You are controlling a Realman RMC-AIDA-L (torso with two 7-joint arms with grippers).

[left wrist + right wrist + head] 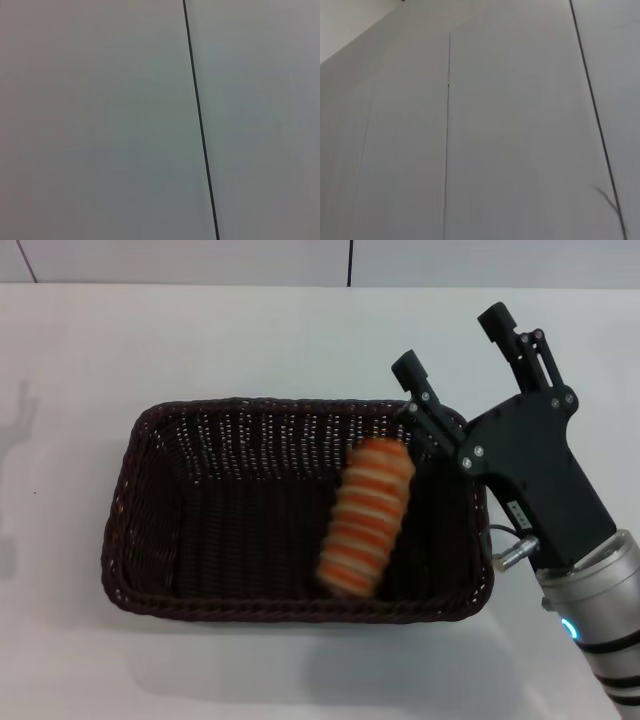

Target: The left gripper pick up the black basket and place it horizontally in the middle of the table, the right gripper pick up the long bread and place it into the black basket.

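I see my right hand (455, 345) spread wide and holding nothing, poised over the black basket's (140, 510) right end. The long bread (367, 515) sits tilted inside the basket on the white surface (300, 335).

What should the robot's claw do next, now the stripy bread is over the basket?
Probably just lift away. The right gripper is open above the black basket's right end, and the long bread looks blurred, as if dropping inside. The left gripper is out of sight.
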